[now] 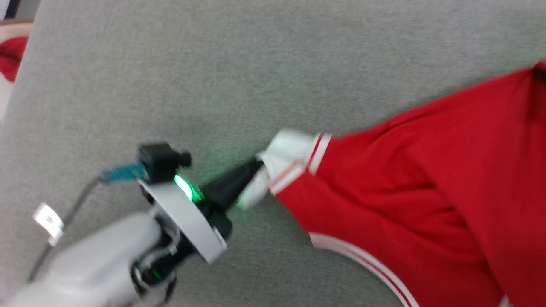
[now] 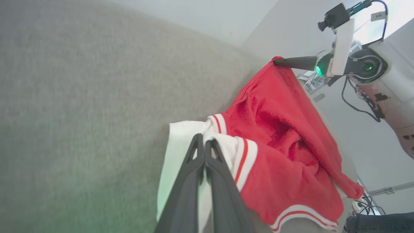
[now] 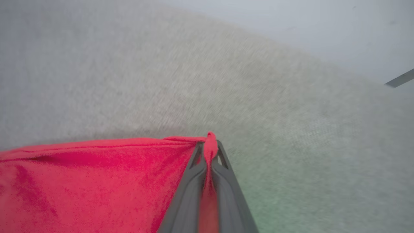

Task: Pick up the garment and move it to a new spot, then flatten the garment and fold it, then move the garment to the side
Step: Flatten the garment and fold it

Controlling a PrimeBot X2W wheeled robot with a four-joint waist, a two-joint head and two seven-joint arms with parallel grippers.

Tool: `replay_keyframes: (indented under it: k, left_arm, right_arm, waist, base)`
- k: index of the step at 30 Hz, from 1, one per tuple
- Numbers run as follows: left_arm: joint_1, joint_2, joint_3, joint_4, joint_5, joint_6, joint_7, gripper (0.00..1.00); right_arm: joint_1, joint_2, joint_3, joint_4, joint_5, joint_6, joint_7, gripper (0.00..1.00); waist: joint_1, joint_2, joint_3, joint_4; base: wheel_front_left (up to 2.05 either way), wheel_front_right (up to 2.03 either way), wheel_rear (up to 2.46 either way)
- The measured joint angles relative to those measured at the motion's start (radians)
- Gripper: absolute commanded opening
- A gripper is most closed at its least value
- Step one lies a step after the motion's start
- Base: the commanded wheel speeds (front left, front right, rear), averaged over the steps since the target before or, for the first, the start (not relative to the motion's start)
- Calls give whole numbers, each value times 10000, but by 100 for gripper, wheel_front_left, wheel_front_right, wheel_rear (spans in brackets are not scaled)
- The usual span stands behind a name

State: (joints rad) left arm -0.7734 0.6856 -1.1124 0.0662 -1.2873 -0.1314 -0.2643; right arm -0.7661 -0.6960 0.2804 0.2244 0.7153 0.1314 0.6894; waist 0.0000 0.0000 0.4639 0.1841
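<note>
**Both grippers pinch the jersey, stretched between them over the grey surface**

The left gripper [image 2: 203, 140] has its two dark fingers pressed together on the white sleeve [image 2: 181, 142] of the garment [image 2: 278, 136]. The sleeve's red-and-white striped trim lies just beside the tips. In the head view the same gripper [image 1: 256, 165] reaches in from the lower left, its tips buried in the bunched white cloth [image 1: 290, 147].

The right gripper [image 3: 210, 145] is closed narrowly on a fold of red fabric, which pokes up between the fingertips. From the left wrist view that gripper [image 2: 278, 61] holds a red corner raised, and the cloth hangs down from it in loose folds.

The garment [image 1: 426, 179] spreads away to the right of the head view, its striped hem low in the picture. It lies partly over a grey woven surface [image 1: 213, 64]. A patch of red cloth [image 1: 10, 55] sits off that surface's far left edge. Behind are a pale wall [image 2: 226, 16] and some cables [image 2: 365, 204].
</note>
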Motion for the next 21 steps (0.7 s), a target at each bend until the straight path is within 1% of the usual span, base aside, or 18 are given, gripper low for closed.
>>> replay_keyframes:
  k: [4, 7, 11, 14, 17, 19, 21]
  left_arm:
    - [-1225, 372, 215, 59, -290, 0, 90, 0]
    - [-2468, 428, 453, 247, -905, 0, 454, 0]
    - [-4405, 477, 907, 1127, -1484, -2, 1177, 0]
    - [-5973, 232, 1379, 2044, -1925, -4, 1641, 0]
    - [-7533, -44, 1755, 3135, -2054, -10, 2017, 0]
    - [-8490, -207, 1910, 3693, -1950, -13, 2069, 0]
    - [-9320, -437, 2109, 4149, -1858, -17, 1843, 0]
  right_arm:
    - [-719, 313, -1166, 802, -506, 0, -886, 0]
    - [-1501, 667, -2042, 1377, -1089, 0, -1425, 0]
    - [-2928, 1051, -2811, 2138, -2207, 2, -2052, 0]
    - [-4153, 1337, -3298, 2744, -2980, 6, -2596, 0]
    - [-5345, 1574, -3551, 3252, -3674, 17, -3336, 0]
    - [-6068, 1778, -3689, 3547, -3956, 35, -3862, 0]
    - [-6727, 1893, -3831, 3847, -4274, 44, -4406, 0]
  waist:
    - [0, 0, -220, -338]
    - [0, 0, -268, -613]
    - [0, 0, -133, -975]
    - [0, 0, 133, -1174]
    - [0, 0, 444, -1352]
    - [0, 0, 625, -1489]
    - [0, 0, 775, -1637]
  base:
    - [0, 0, 0]
    - [0, 0, 0]
    - [0, 0, 0]
    - [0, 0, 0]
    - [0, 0, 0]
    - [0, 0, 0]
    - [0, 0, 0]
